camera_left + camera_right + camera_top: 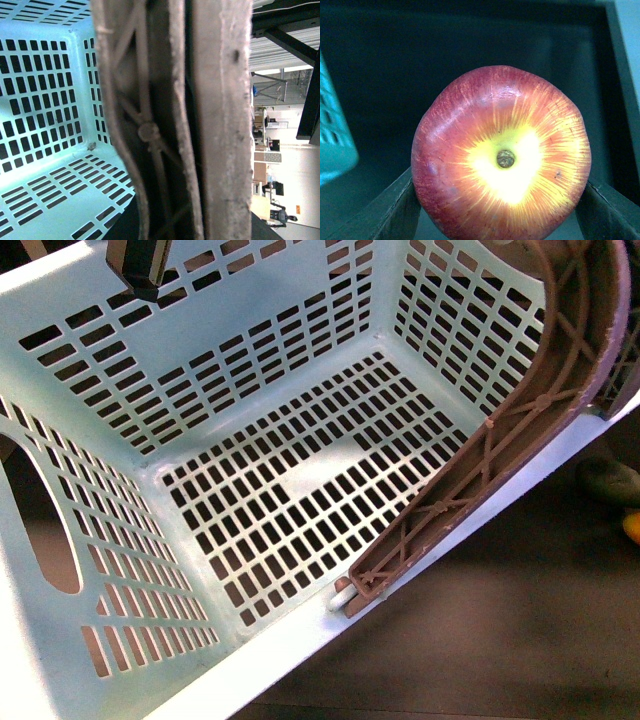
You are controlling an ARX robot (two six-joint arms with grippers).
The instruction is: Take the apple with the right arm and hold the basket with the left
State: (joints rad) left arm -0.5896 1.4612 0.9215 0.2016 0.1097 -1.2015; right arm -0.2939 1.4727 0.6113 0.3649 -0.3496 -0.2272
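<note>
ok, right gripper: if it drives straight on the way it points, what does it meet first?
The apple. It sits between the fingers of the right gripper, which appear to touch both its sides, so there is hardly any free travel. Beyond it lies a dark surface, depth unclear.

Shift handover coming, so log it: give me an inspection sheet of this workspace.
Surface: dark table.
Job's things: apple held by the right gripper; basket holds nothing seen; its handle fills the left wrist view.
Clutter: green fruit and a yellow item beside the basket.
Grippers: right gripper shut on the apple, fingers touching both sides; left gripper's fingers on both sides of the basket handle; unidentified dark part over the basket's far wall.
Cables: nothing seen.
Surroundings: a person far off in a lit room.
</note>
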